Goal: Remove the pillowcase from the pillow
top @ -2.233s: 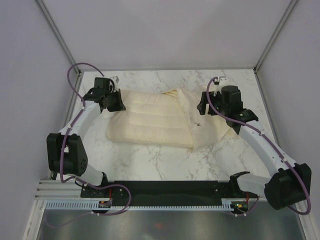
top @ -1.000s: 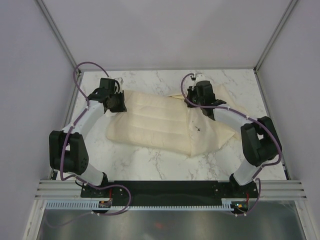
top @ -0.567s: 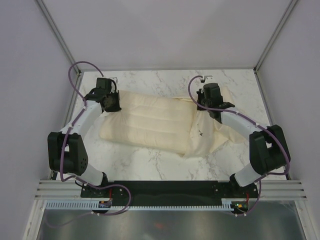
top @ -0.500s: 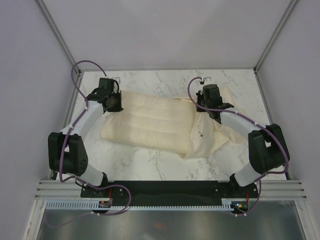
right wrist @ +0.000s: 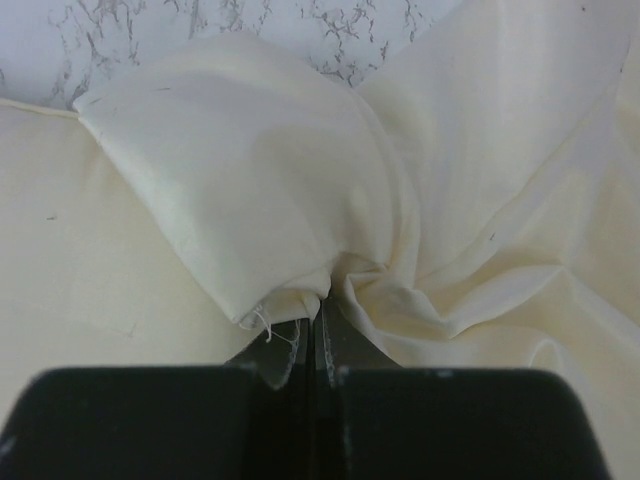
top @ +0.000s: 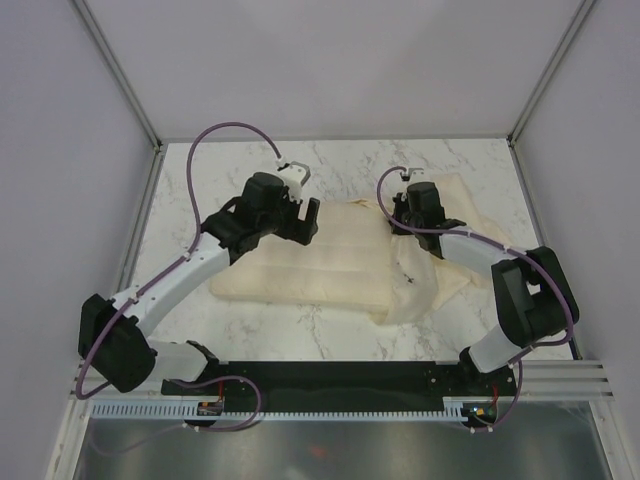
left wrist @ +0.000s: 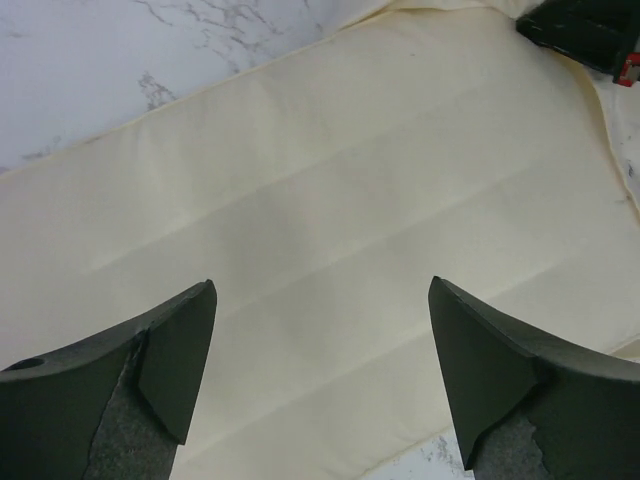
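Observation:
The pillow (top: pixel 300 262) lies flat across the middle of the table, cream and padded, and its quilted top fills the left wrist view (left wrist: pixel 330 220). My left gripper (top: pixel 306 214) hovers over its upper middle, open, with nothing between the fingers (left wrist: pixel 170 360). The limp pillowcase (top: pixel 425 285) still covers the pillow's right end, bunched, with a small dark mark. My right gripper (top: pixel 394 216) is shut on a gathered fold of the pillowcase (right wrist: pixel 300 180) at its open edge (right wrist: pixel 320 310).
The marble table (top: pixel 250 165) is bounded by grey walls at the back and both sides, with metal posts at the corners. A black rail holding the arm bases (top: pixel 340 380) runs along the near edge. The right gripper's tip (left wrist: pixel 580 30) shows in the left wrist view.
My left gripper has let go of the pillow's left end, opened and swung right over the pillow's middle. The right gripper has come down and shut on the pillowcase.

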Action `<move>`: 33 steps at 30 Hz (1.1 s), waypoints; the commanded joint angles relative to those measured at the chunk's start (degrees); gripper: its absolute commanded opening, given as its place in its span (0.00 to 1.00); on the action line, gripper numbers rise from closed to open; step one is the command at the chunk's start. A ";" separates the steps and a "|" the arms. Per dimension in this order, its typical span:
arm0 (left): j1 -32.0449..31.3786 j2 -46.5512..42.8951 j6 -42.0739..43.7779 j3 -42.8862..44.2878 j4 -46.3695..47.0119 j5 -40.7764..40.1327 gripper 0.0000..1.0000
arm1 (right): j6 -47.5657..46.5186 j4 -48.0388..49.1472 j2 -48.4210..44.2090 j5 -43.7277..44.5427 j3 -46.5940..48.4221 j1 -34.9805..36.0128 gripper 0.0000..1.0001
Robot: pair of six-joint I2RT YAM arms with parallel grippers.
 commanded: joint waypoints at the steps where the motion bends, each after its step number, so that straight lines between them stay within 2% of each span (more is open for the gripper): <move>1: -5.16 0.98 2.32 -1.01 3.77 1.94 0.94 | 2.53 -0.41 -1.65 -4.30 -2.27 1.50 0.00; 4: -12.00 4.57 2.24 -1.10 3.77 1.76 0.95 | 3.58 0.64 -2.71 -4.39 -3.76 1.94 0.00; 9: -17.11 10.03 1.19 -1.45 3.68 3.08 0.96 | 4.73 1.09 -3.41 -4.48 -4.73 2.03 0.00; 17: -23.62 21.37 1.80 -1.27 3.42 -1.93 0.95 | 5.52 1.44 -5.96 -4.92 -5.26 1.94 0.00; 18: -24.07 23.90 1.80 -1.19 3.42 -2.27 0.92 | 5.52 1.44 -6.05 -4.92 -5.26 2.03 0.00; 19: -24.59 25.06 1.80 -0.93 2.90 -3.50 0.82 | 5.61 1.44 -6.31 -4.92 -5.26 1.94 0.00; 20: -25.47 26.11 1.63 -0.66 2.46 -4.20 0.57 | 5.78 1.52 -6.66 -5.01 -5.34 2.03 0.00; 22: -26.00 28.57 1.36 0.13 1.23 -5.52 0.34 | 5.78 1.52 -6.93 -5.01 -5.43 2.03 0.00; 23: -26.27 29.11 1.36 0.39 0.88 -5.70 0.13 | 5.78 1.52 -6.93 -5.01 -5.43 2.03 0.00; 24: -26.27 29.46 1.19 0.83 0.44 -6.31 0.03 | 5.70 1.52 -7.10 -4.83 -5.52 2.03 0.00; 33: -25.92 25.34 3.29 1.45 -2.81 -14.57 0.02 | 4.11 -0.67 -9.83 -1.06 -6.84 2.03 0.00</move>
